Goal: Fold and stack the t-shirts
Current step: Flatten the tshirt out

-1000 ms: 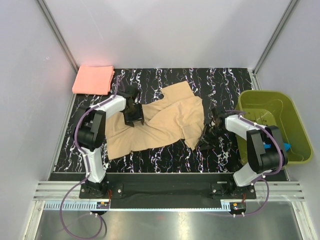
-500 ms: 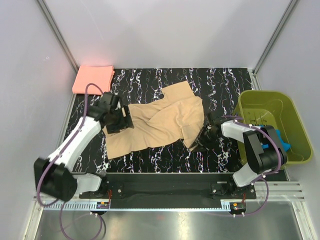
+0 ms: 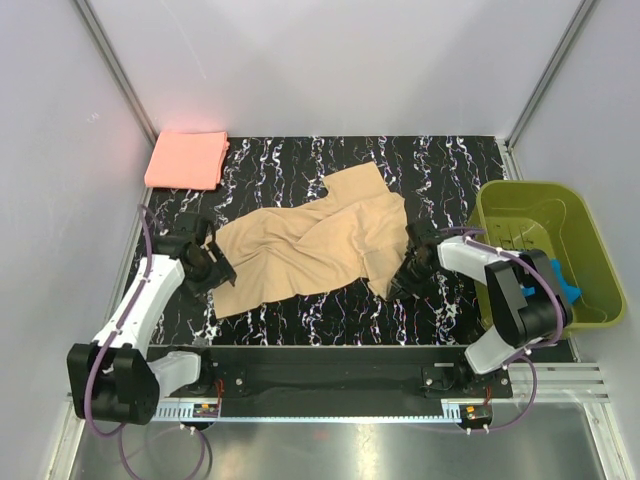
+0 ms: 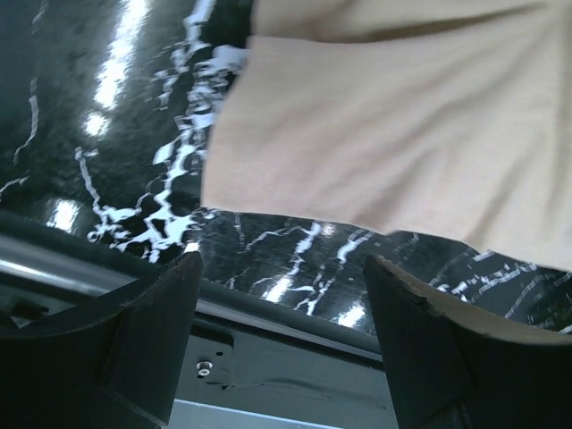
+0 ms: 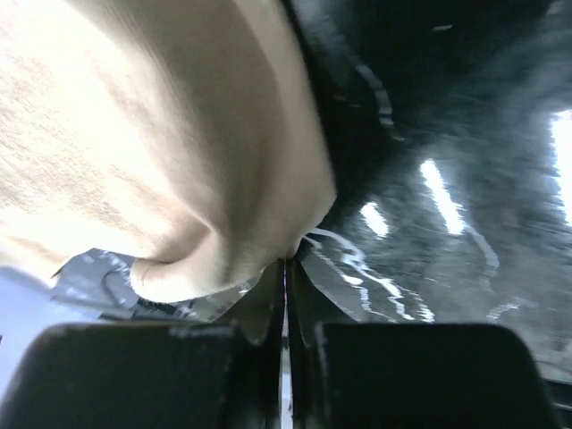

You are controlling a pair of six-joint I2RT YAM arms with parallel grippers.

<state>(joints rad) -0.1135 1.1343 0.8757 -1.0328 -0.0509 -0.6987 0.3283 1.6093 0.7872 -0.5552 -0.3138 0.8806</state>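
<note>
A crumpled tan-beige cloth t-shirt [image 3: 310, 250] lies mid black marbled tabletop [image 3: 330, 322], the left gripper [image 4: 281, 268] spread beside its near-left corner, the right gripper [image 5: 286, 268] pressed together on its right edge, a thin pinch that could slip when pulled.

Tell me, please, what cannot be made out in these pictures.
Top view: blue item in the basket, mostly behind the right arm.
Right wrist view: whether the shut right tool pinches the tan shirt; cloth covers the tips.
Left wrist view: tan shirt cut off at top and right.
</note>
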